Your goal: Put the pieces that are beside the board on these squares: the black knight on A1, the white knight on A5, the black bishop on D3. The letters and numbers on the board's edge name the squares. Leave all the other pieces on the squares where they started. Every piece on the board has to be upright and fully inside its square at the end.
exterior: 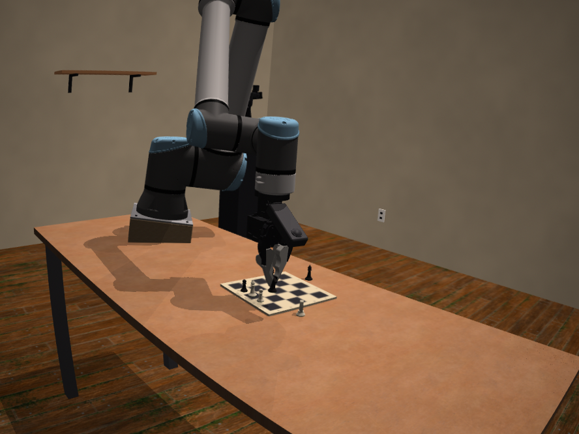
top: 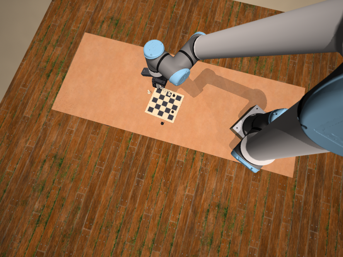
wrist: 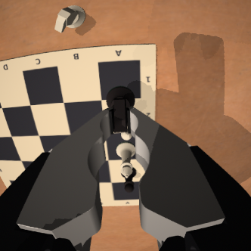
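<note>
The black knight (exterior: 272,287) (wrist: 120,94) is pinched upright in my pincer (top: 159,87) (exterior: 274,279) (wrist: 120,110), over the A1 end of the board (top: 146,111) (exterior: 328,296) (wrist: 91,54); whether it touches down, I cannot tell. Just off the board stand the white knight (top: 148,92) (exterior: 300,309) (wrist: 71,17), near A1, and, beyond another edge, the black bishop (top: 162,123) (exterior: 309,274).

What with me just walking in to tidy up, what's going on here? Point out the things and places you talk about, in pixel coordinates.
The robot's end effector (top: 159,87) (exterior: 272,280) (wrist: 120,110) is gripping the black knight (exterior: 272,286) (wrist: 120,94) near the board's (top: 148,111) (exterior: 329,296) (wrist: 91,57) A1 corner; I can't tell whether it touches down. The white knight (top: 148,92) (exterior: 300,308) (wrist: 72,17) and black bishop (top: 162,123) (exterior: 309,273) stand beside the board, unplaced.
</note>
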Action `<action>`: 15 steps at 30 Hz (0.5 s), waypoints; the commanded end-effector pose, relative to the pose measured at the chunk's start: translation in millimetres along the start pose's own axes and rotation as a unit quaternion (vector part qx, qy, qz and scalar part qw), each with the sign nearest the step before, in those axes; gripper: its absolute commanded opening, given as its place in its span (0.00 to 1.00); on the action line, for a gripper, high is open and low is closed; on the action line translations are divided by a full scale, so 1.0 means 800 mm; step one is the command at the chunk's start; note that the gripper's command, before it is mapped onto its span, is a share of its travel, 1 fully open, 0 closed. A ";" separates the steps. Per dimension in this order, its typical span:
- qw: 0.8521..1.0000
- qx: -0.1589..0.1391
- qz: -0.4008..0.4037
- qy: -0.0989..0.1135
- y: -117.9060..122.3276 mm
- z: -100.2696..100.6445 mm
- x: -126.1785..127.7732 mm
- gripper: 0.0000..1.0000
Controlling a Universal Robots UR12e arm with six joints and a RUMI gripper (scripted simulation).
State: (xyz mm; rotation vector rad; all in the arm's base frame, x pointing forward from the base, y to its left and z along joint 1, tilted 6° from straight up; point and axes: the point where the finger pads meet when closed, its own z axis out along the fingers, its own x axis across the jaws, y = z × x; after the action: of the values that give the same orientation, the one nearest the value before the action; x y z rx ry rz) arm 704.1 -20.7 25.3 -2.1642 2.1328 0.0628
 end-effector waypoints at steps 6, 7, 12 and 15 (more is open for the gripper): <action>1.000 0.001 0.000 0.000 -0.002 0.038 0.000 0.00; 1.000 0.001 0.000 0.000 -0.002 0.040 0.000 0.00; 1.000 0.001 0.000 0.000 -0.002 0.044 0.000 0.00; 1.000 0.001 0.000 0.000 -0.002 0.044 0.000 0.00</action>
State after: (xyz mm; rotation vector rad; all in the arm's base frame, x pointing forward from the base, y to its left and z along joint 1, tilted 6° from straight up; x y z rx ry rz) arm 706.6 -16.9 -9.3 -2.1640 2.1327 0.0624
